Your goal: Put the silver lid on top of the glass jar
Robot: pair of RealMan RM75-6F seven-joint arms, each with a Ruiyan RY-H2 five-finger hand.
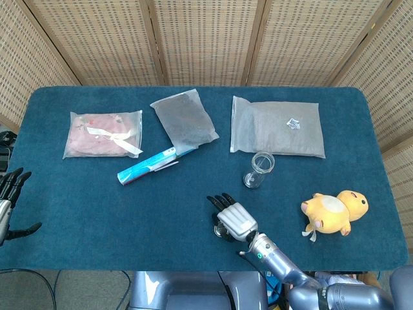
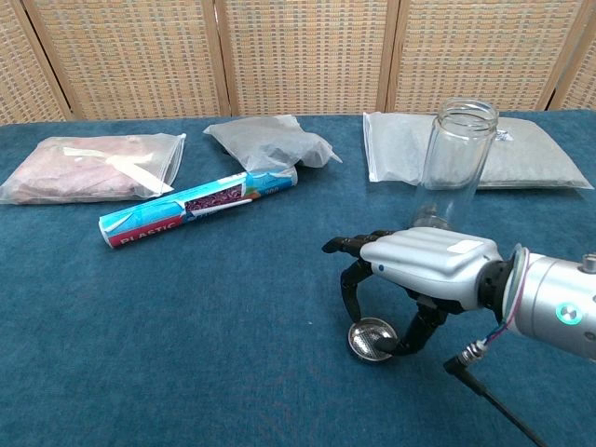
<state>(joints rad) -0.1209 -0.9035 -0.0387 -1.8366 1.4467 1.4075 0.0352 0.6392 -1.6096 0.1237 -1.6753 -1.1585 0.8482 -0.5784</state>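
The silver lid [image 2: 371,339] lies open side up on the blue table, near the front edge. My right hand [image 2: 419,270] hovers right over it, palm down, fingers curved down on the lid's left and thumb by its right rim; I cannot tell whether they touch. In the head view the right hand [image 1: 232,219] covers most of the lid [image 1: 221,230]. The glass jar [image 2: 456,163] stands upright and empty behind the hand, also seen as the jar [image 1: 259,170] in the head view. My left hand [image 1: 8,203] hangs open off the table's left edge.
A pink bag [image 1: 103,134], a grey bag [image 1: 184,119] and a white bag [image 1: 277,127] lie across the back. A blue plastic tube [image 1: 148,166] lies left of centre. A yellow plush toy [image 1: 334,211] sits right of the jar.
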